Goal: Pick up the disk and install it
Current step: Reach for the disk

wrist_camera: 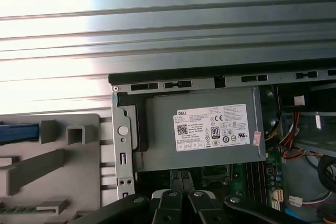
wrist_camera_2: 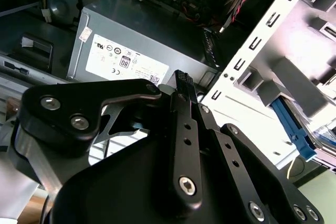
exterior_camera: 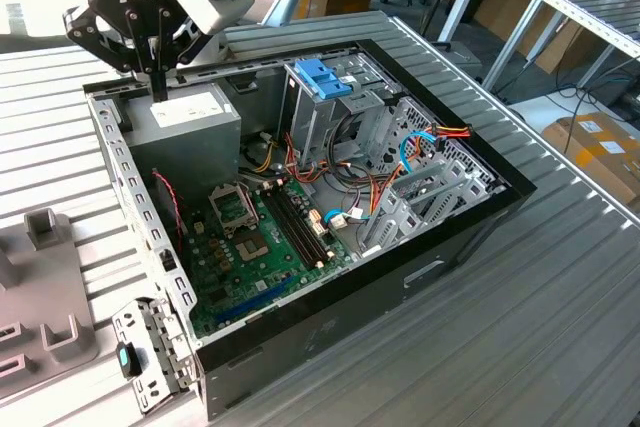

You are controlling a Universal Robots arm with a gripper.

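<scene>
The black two-finger gripper hangs above the rear corner of an open black desktop computer case lying on its side on the ribbed aluminium bench. Its jaws are together with nothing between them, and their tips hover just over the large grey metal power-supply box with a white sticker, close to it but apart. In both wrist views the box lies directly under the gripper, hard against the case's perforated silver edge frame. Deeper in the case are the green motherboard and a metal drive cage topped by a blue plastic handle. Outside the case, just beside that edge frame, stands a grey moulded plastic fixture. A blue plastic rail lodged in it looks to be the side of the disk, well apart from the gripper; its metal body is cut off at the picture's edge.
</scene>
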